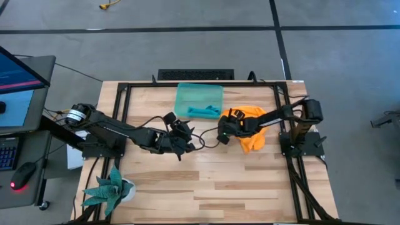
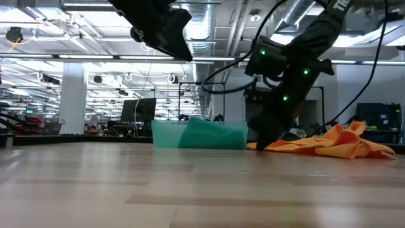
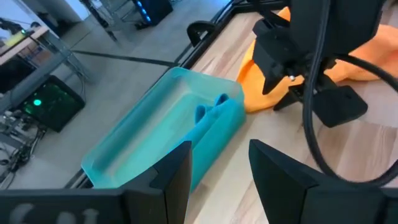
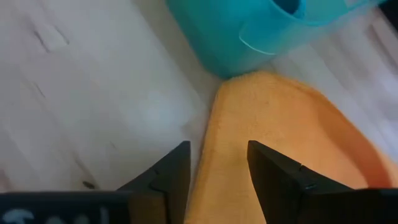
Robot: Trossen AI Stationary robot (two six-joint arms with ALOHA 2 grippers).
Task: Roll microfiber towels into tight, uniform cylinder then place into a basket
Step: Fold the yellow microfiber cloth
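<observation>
High view: teal towel (image 1: 202, 112) already lies in the basket (image 1: 199, 100); orange towel (image 1: 253, 137) sits unrolled and bunched just right of it, right gripper (image 1: 225, 128) at its near corner, left gripper (image 1: 181, 134) clear of it over bare table. Low view: orange cloth is crumpled in folds, so a roll started here would likely come out lumpy, not tight. Left wrist view: left fingers parted, holding nothing. Right wrist view: right fingers parted over the towel corner, near the basket wall; a pinch here risks snagging or shoving the basket.
</observation>
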